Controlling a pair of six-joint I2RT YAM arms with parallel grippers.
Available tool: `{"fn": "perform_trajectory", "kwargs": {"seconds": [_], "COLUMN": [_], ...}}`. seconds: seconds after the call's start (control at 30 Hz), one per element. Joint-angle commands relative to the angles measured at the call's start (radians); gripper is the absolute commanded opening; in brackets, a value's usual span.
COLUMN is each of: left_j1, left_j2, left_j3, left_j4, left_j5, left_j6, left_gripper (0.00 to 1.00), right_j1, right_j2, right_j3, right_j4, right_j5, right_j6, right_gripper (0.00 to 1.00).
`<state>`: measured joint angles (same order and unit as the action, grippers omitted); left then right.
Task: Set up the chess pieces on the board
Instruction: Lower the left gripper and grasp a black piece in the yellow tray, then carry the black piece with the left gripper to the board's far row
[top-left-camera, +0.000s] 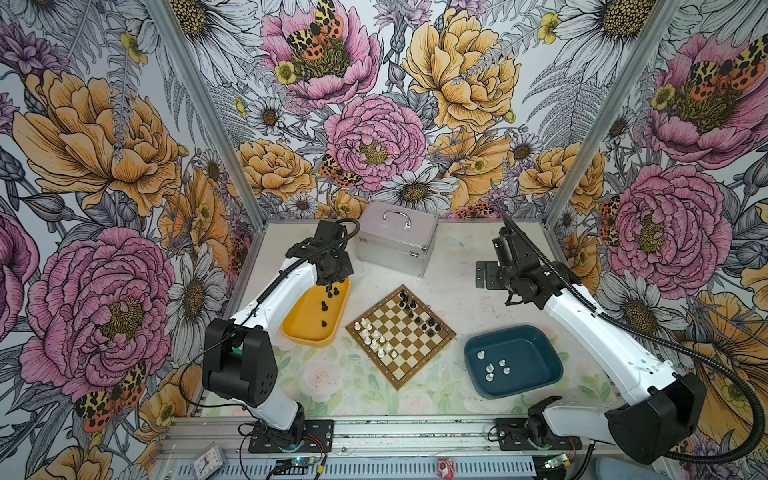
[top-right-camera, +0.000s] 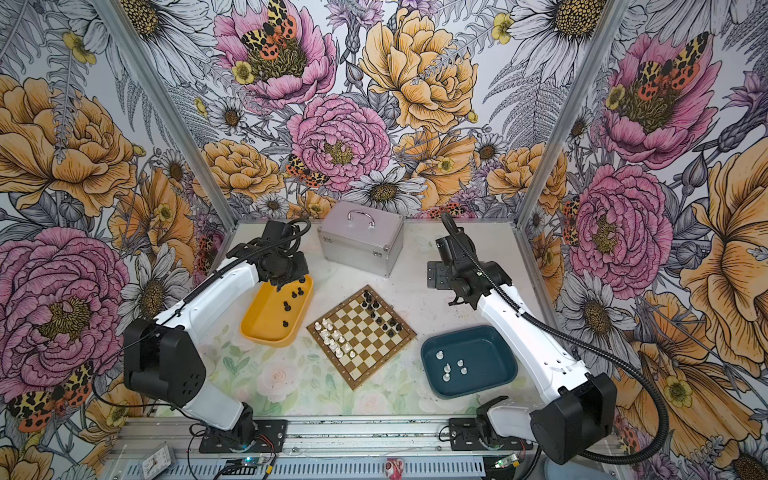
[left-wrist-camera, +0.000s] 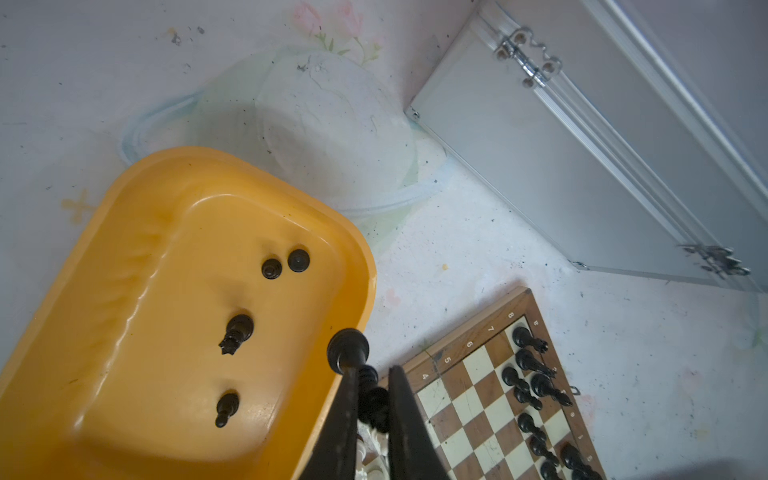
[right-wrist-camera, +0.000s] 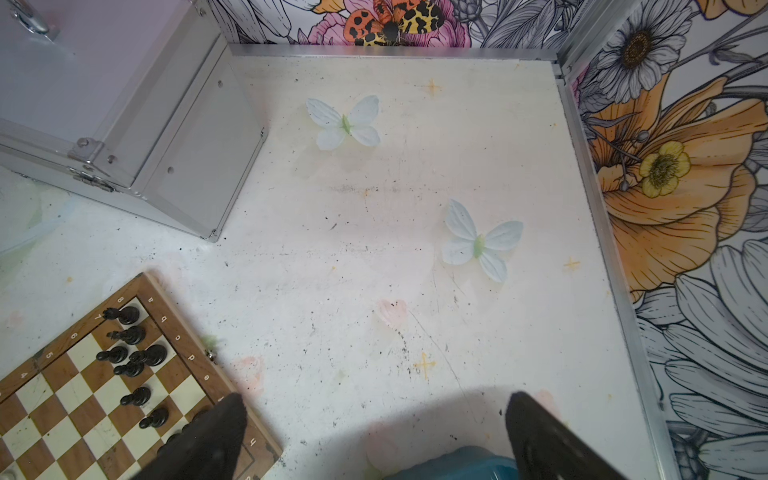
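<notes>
Found left jaws clenched on a black chess piece (left-wrist-camera: 348, 353), held above the far end of the yellow tray (top-left-camera: 303, 320), with four more black pieces (left-wrist-camera: 237, 332) lying inside. Noted right jaws spread wide and empty over bare table (top-left-camera: 457, 299), far right of the board (top-left-camera: 415, 357). Recorded board at table centre, black row (left-wrist-camera: 528, 361) along its far-right side, white row (top-left-camera: 367, 332) along its near-left.

One board (top-left-camera: 409, 357), one case (top-left-camera: 395, 245), two trays (top-left-camera: 303, 328) (top-left-camera: 528, 353)
</notes>
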<state>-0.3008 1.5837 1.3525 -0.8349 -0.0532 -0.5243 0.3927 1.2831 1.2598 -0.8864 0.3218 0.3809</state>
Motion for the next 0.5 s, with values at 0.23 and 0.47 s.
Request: {"fn": "perform_trajectory", "kwargs": {"seconds": [0.23,0.47], "left_j1": [-0.156,-0.249], "left_j2": [0.006,0.053], "left_j3": [0.083,0.113], "left_j4": [0.003,0.006], "left_j5": [0.029,0.027], "left_j6": [-0.061,-0.074], "left_gripper": [0.14,0.14], "right_j1": [0.007,0.009], "right_j2": [-0.101,-0.172], "right_j3": [-0.044,-0.096], "right_j4": [-0.045,-0.088], "right_j5": [0.022,0.037], "right_j6": [0.032,0.056], "right_gripper": [1.00,1.00]}}
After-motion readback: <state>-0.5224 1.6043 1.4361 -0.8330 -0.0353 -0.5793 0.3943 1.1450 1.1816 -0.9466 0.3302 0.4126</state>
